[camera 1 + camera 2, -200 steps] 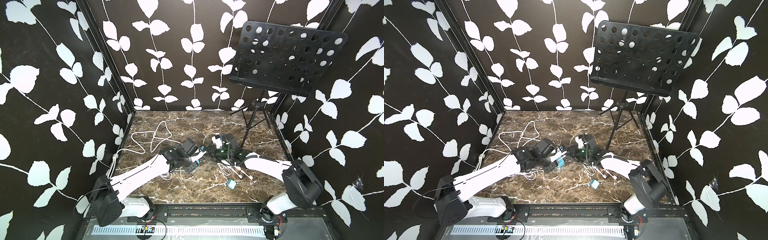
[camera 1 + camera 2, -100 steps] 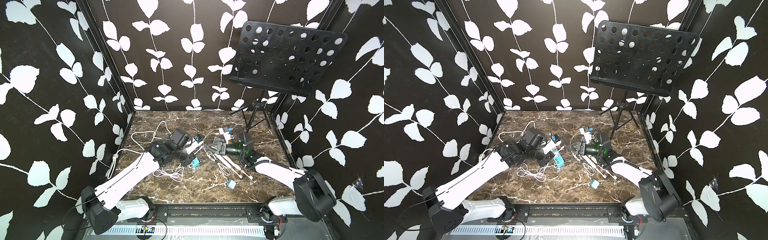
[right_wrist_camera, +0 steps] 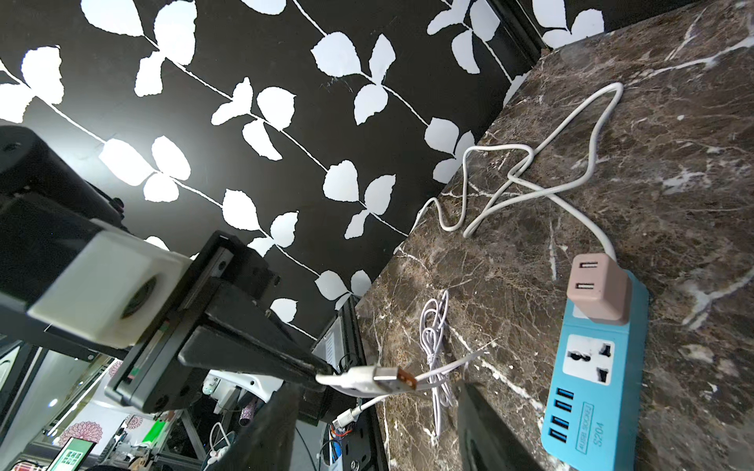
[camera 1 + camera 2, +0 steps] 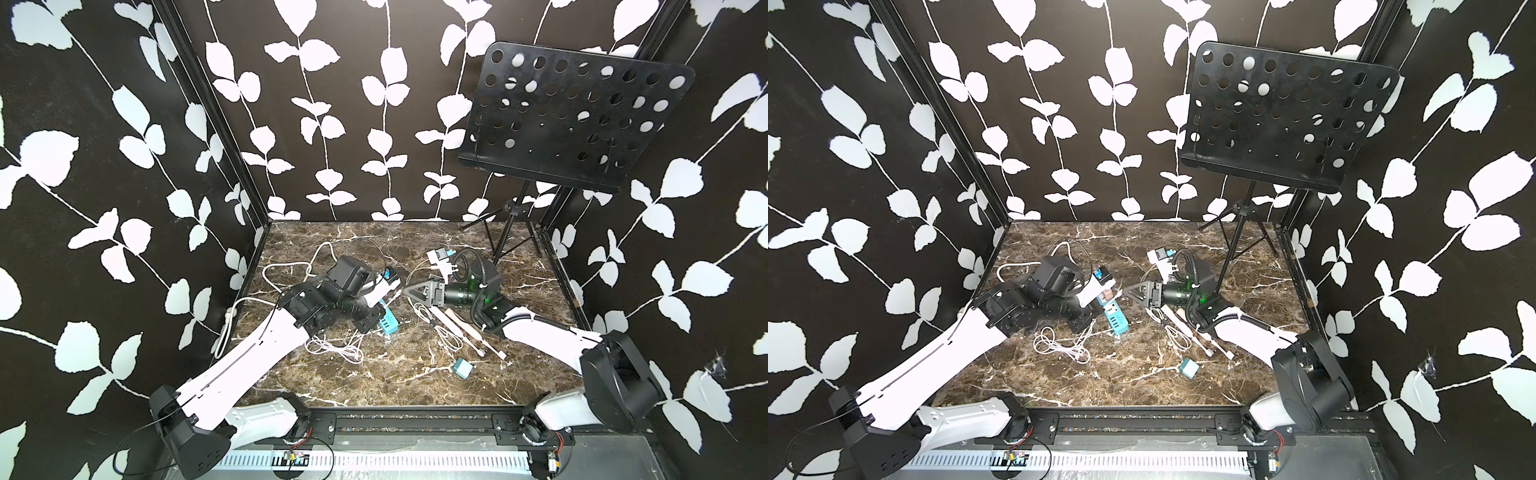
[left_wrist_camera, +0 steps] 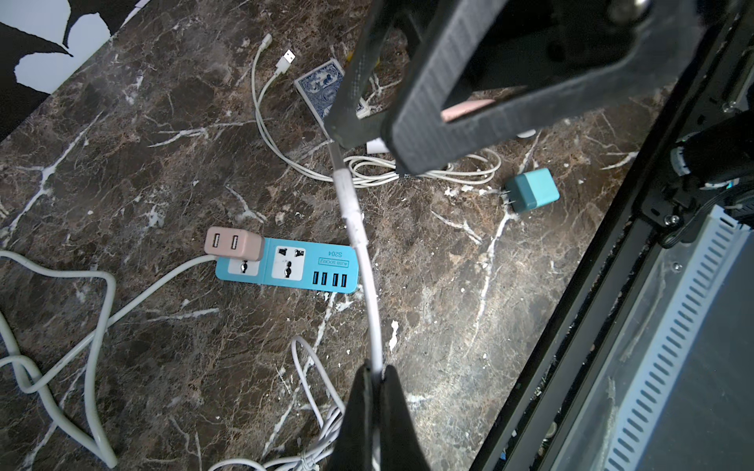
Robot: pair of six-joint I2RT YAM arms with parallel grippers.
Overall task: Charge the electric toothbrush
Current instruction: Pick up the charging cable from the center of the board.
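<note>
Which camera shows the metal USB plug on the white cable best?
The right wrist view: the USB plug is close and side-on, beyond the left fingers pinching its cable. The left wrist view shows it from behind. In both top views it is a speck.

The white USB cable [image 5: 369, 293] is hanging above the surface, crossing the blue power strip [image 5: 285, 265], which is lying mid-frame with a pink adapter [image 5: 234, 244] plugged in. What seems to be the pink toothbrush [image 4: 462, 323] is lying centre-right.
</note>
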